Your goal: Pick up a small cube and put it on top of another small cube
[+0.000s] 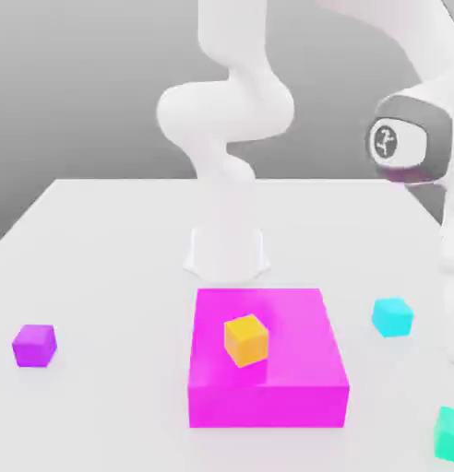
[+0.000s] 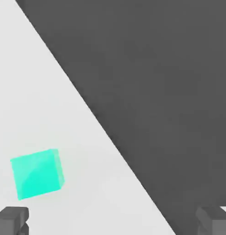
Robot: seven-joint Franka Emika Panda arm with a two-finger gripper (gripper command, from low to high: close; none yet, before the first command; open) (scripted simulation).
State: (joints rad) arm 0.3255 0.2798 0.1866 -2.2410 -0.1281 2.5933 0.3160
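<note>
The approach to the teal cube (image 1: 449, 433) is judged to be the step in hand: nothing is held, and the cube rests on the table (image 1: 101, 240), well apart from the magenta block (image 1: 268, 355), toward the exterior view's right and nearer the camera than the block. In the hand view the same teal cube (image 2: 36, 173) is seen lying on the table near one fingertip of the gripper (image 2: 113, 222), not between the two. The fingers (image 2: 11, 220) are spread wide, with nothing between them.

For the next move, the gripper would need to be shifted sideways until the teal cube is centred between the fingers, then lowered around it before any closing. Care is called for, since the cube sits near the table's edge.

Counted in the exterior view: one magenta block; four small cubes, one each of teal, cyan (image 1: 393, 316), purple (image 1: 34, 345) and orange (image 1: 246, 339). The orange cube stands on top of the block. The cyan cube lies just beside the block on the exterior view's right, the purple one well apart on the left. Which cube is meant as the base cannot be told.
</note>
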